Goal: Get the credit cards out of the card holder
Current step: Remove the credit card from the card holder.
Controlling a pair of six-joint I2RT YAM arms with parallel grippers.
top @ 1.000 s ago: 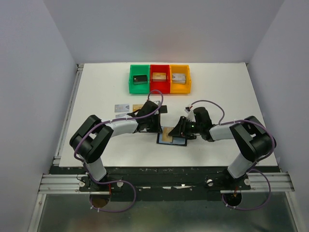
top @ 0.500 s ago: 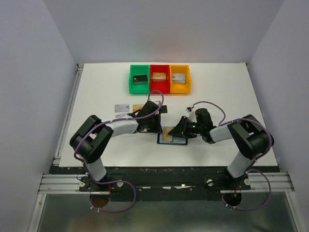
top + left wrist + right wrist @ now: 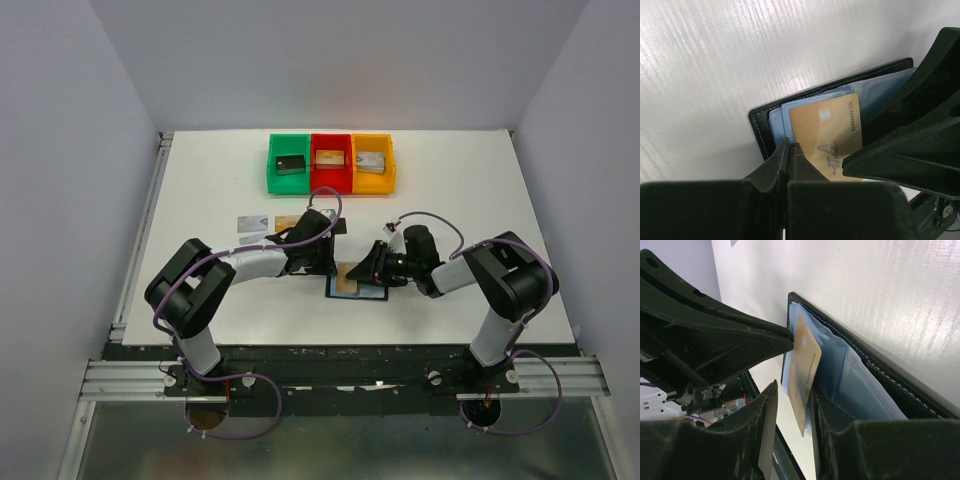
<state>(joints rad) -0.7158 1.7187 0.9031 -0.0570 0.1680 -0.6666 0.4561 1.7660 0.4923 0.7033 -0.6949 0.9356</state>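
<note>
The card holder lies open near the front middle of the table, black with blue-grey lining. A tan-gold credit card sticks halfway out of its slot. My left gripper is shut, its tips pressing down on the lining at the card's edge. My right gripper is open with the tan card between its fingers; the card rests against the right finger and a gap shows on the other side. Three more credit cards, two silver-grey and one tan, lie flat behind the left arm.
Green, red and yellow bins stand in a row at the back, each holding cards. A dark flat piece lies beside the left wrist. The two grippers meet tip to tip over the wallet.
Hardly anything: the right arm's elbow has shifted slightly to the left, and both grippers stay at the wallet with the tan card still partly out.
</note>
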